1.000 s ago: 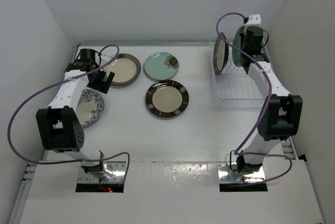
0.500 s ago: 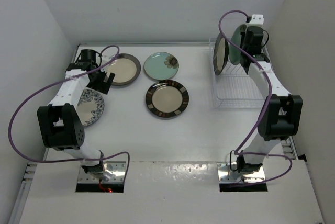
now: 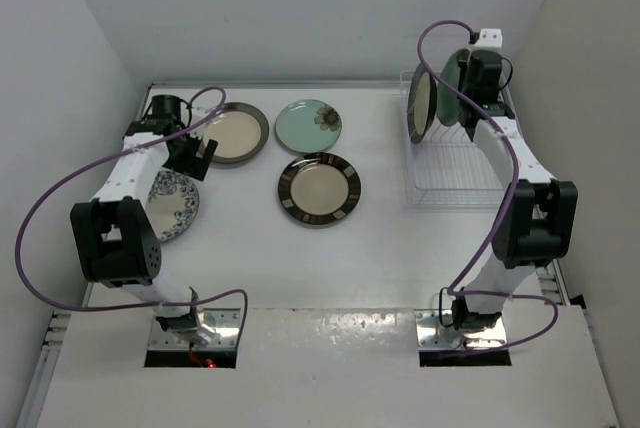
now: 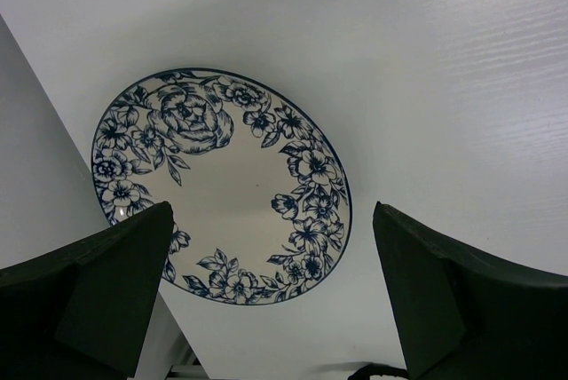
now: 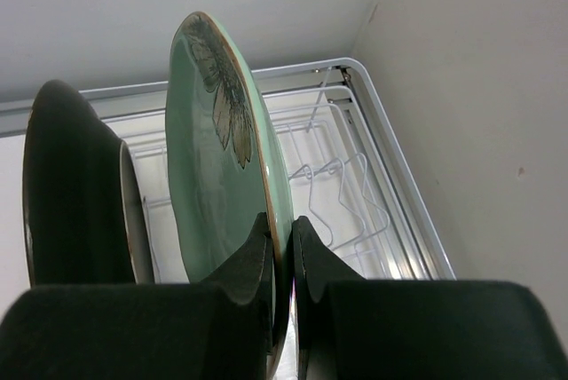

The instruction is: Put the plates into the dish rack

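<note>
**Right gripper pinched a mint plate at the rack; left gripper gaped by the blue plate**

The rack (image 3: 455,176) sat at about 2 o'clock on the table (image 3: 400,258), close to the right wall. The right gripper (image 3: 468,88) was over the rack's 12 o'clock end. Its jaws were all but closed on the rim of the held mint plate (image 5: 213,176). In the wrist view the fingers (image 5: 244,273) nipped the plate's lower rim from both sides. The plate stood on edge, its flowered face turned to 9 o'clock. Whether its lower edge touched the wires could not be told.

Just beside it, at its 9 o'clock, the racked grey-rim plate (image 3: 421,103) stood on edge in the rack, leaning a little. In the wrist view a narrow gap showed between the two plates.

The left gripper (image 3: 200,151) hung at about 10 o'clock on the table. Its jaws were spread as wide as they go and it held nothing. It was above the table between the blue plate (image 4: 222,185) and the flat grey-rim plate (image 3: 235,133). Its wrist view looked down on the blue plate between the two fingers.

Four plates lay flat on the table:
- The blue plate lay at 9 o'clock, near the left wall.
- The flat grey-rim plate lay at 11 o'clock.
- The flat mint plate (image 3: 308,125) lay just at that plate's 3 o'clock.
- The brown-rim plate (image 3: 320,189) lay near the table's middle, just at the flat mint plate's 6 o'clock.
</note>
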